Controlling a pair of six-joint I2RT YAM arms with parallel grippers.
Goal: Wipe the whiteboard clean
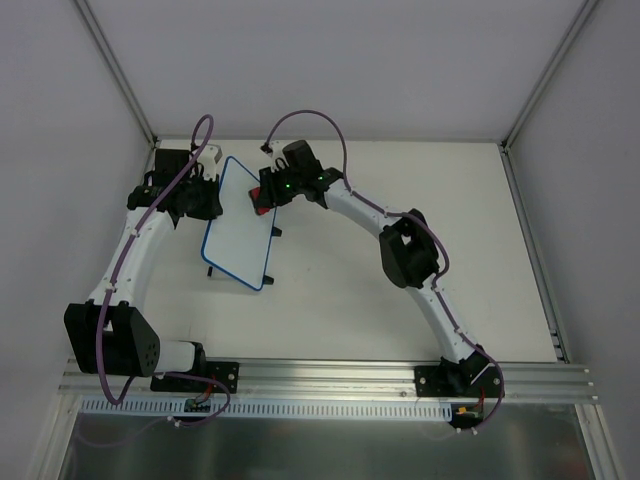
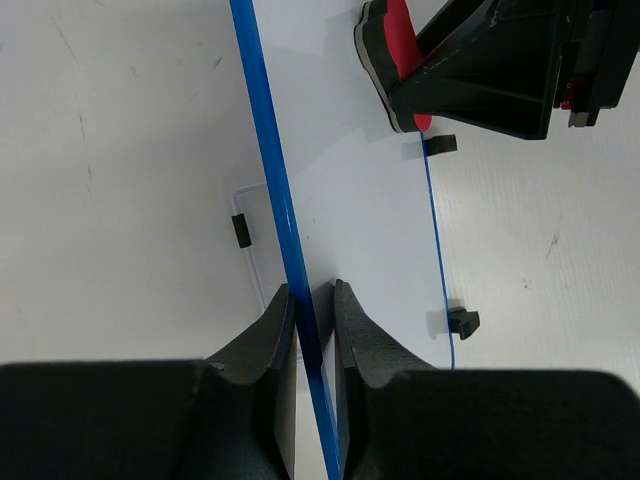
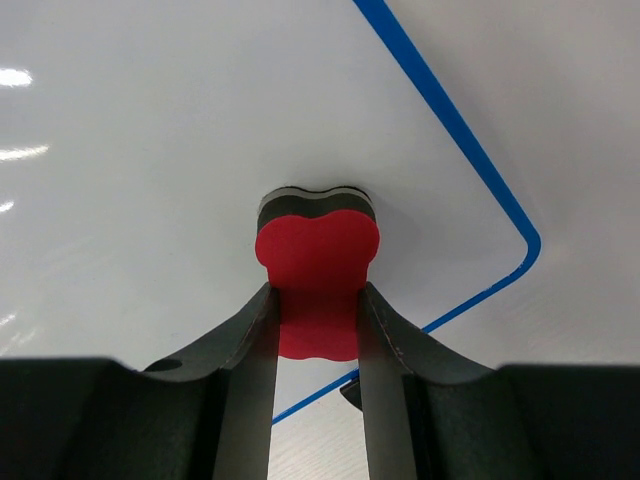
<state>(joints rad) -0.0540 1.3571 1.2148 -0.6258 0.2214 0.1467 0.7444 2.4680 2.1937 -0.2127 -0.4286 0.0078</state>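
The whiteboard [image 1: 238, 228] is a flat, glossy white rectangle with a thin blue rim and rounded corners. It sits towards the far left of the pale matte table [image 1: 400, 290], between the two arms. The left gripper [image 2: 312, 300] has its matte black, faintly grainy fingers drawn almost together, pinching the board's left long edge, so the blue rim runs straight up between them. From above it is hard to judge whether the board lies flat or is tipped up on that side. Two small black feet [image 2: 462, 322] jut out from the opposite long edge. The right gripper [image 3: 318, 300] is clamped on the waist of the eraser [image 3: 318, 245], a bone-shaped piece with a smooth red face over a dark layer and a paler one. The eraser's lobed end appears to rest against the shiny white surface near a far rounded corner, while soft highlights streak the board on the eraser's other side.
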